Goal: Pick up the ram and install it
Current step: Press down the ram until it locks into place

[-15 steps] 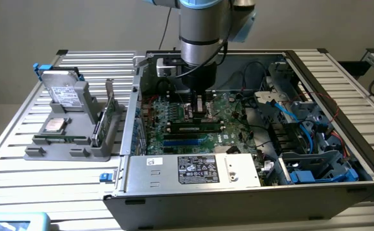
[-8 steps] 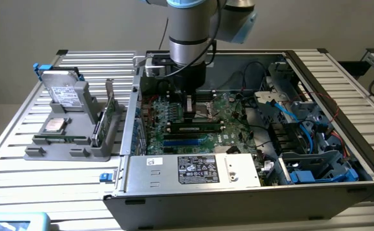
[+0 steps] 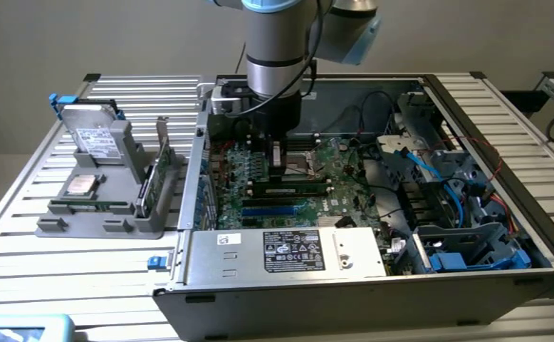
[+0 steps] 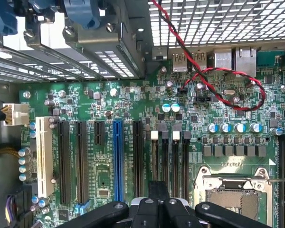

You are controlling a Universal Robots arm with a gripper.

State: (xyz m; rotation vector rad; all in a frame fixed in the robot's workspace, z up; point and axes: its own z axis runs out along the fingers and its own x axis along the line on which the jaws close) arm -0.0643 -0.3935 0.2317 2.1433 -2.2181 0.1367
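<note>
- My arm (image 3: 275, 43) reaches down from above into the open computer case (image 3: 372, 285), which lies on its side on a slatted metal table (image 3: 30, 235).
- My gripper (image 3: 275, 153) sits low over the green motherboard (image 3: 258, 178), toward the exterior view's left part of the board, next to the processor socket (image 3: 305, 153).
- In the wrist view my black fingers (image 4: 154, 209) are pressed together; my gripper is fully closed.
- Nothing is pinched between them.
- A ram stick (image 3: 287, 191) lies seated lengthwise in a slot on the board, just in front of my gripper in the exterior view, with blue slots (image 3: 272, 210) nearer the camera.
- The wrist view looks along the board: a row of long black slots (image 4: 171, 161), one blue slot (image 4: 117, 147) and a white slot (image 4: 43, 161), with the socket's metal frame (image 4: 232, 185) beside them.
- A twisted red and black wire (image 4: 228, 90) loops over the board near the rear ports.
- On the table at the exterior view's left, a grey holder (image 3: 101, 206) carries a hard drive (image 3: 95, 132) and an upright card (image 3: 158, 171).
</note>
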